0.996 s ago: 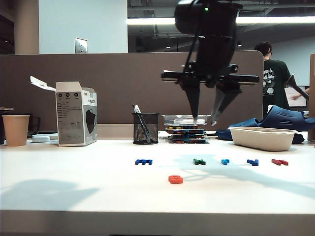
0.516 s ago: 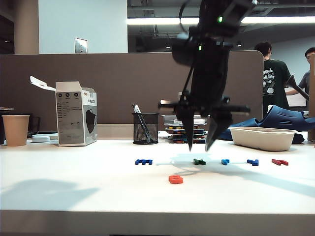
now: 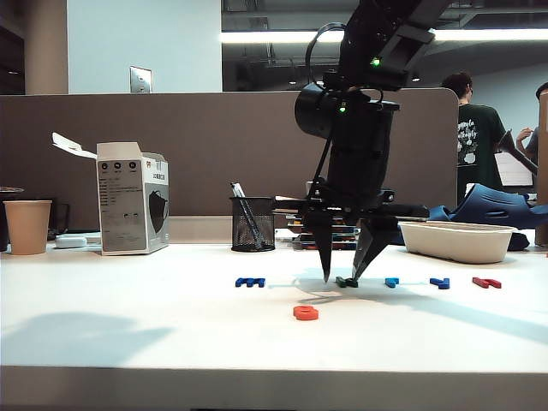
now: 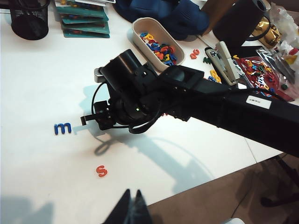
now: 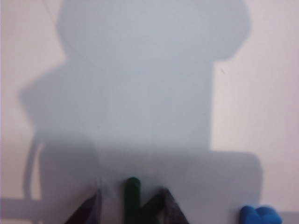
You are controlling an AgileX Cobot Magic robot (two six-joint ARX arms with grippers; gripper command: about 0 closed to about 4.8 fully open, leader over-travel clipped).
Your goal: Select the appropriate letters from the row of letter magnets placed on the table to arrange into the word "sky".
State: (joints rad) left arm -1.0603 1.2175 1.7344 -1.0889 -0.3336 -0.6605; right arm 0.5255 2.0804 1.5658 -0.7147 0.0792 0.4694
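Down from well above the white desk top point(image 3: 128, 334) has come the right gripper point(image 3: 345, 276), open fingers now straddling the dark green plastic letter magnet point(image 3: 347, 282) in the row, nothing gripped yet. Already forward lies the orange-red rounded letter point(image 3: 306, 312). Seemingly the "k" comes next. The left gripper point(image 4: 131, 210) hangs off the table's front edge, its fingers together and empty.

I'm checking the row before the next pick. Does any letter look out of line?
Yes: the orange-red letter lies alone, nearer the table's front edge than the row. The right gripper stands open around the green letter. The left gripper hangs apart, jaws together.
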